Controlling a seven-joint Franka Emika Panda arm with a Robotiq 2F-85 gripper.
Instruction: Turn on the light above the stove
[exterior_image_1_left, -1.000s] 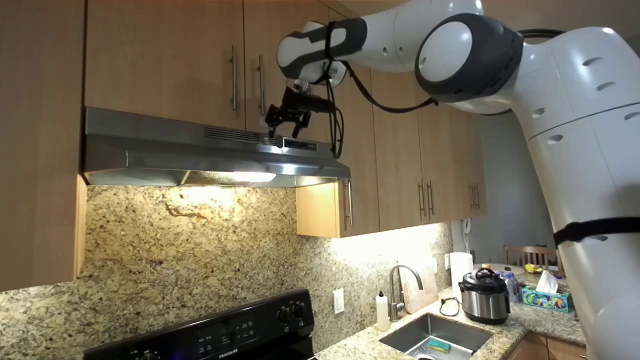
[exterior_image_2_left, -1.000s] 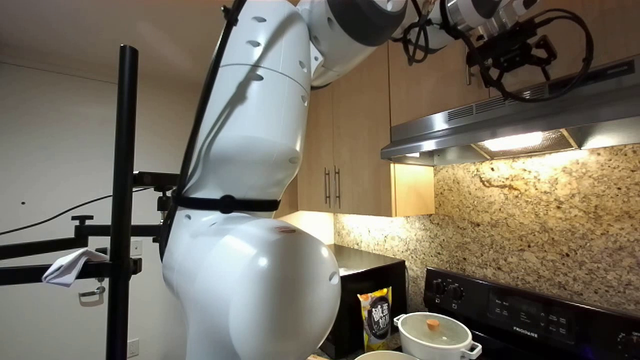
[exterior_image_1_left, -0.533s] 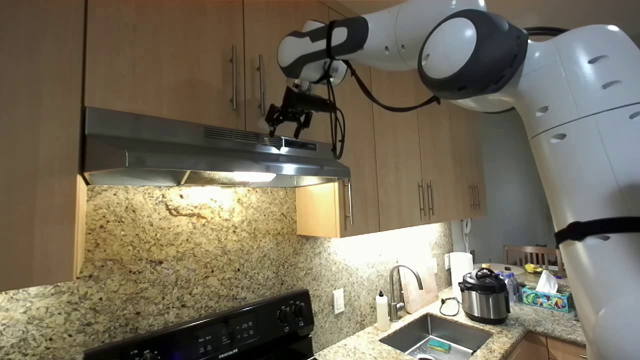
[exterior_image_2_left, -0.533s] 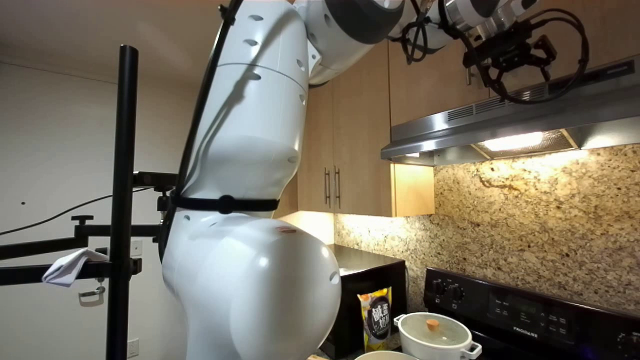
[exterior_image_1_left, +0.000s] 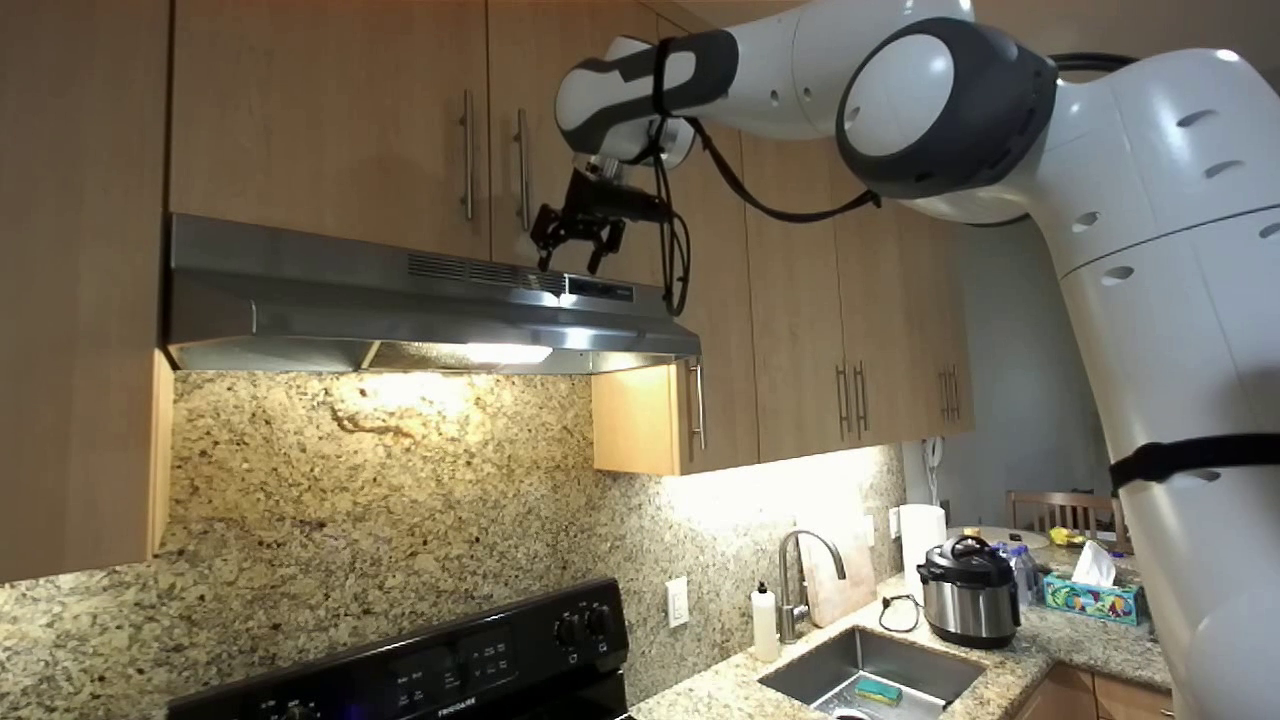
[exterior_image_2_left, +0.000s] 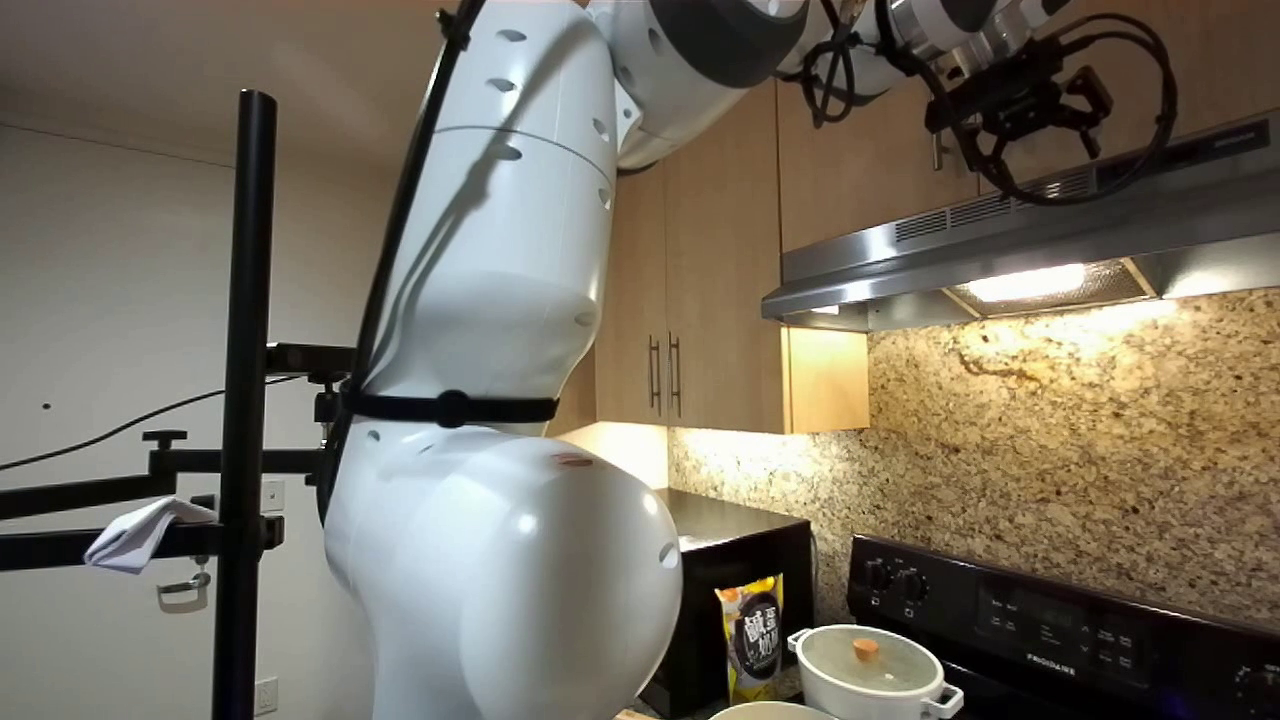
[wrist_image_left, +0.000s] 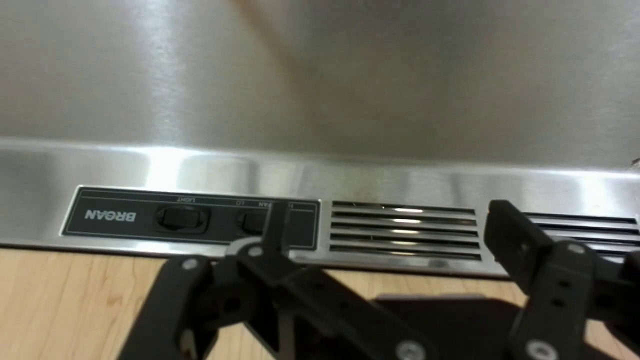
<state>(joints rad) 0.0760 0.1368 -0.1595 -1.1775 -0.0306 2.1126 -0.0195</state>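
Observation:
The stainless range hood hangs over the stove and also shows in an exterior view. A lamp under it glows in both exterior views. The dark control panel sits on the hood's front face, upside down in the wrist view; it also shows in an exterior view. It carries the LIGHT rocker switch and a FAN switch. My gripper is open and empty in front of the hood's vent slots. One finger partly covers the panel's fan end; the light switch lies outside the fingers.
Wooden cabinets with bar handles are just above and behind the gripper. A cable loop hangs beside it. Below are the black stove panel, a white lidded pot and the sink.
The arm's elbow has shifted slightly, and the gripper has moved only a very little near the hood front. The lamp is lit throughout, and the fingers stay open.

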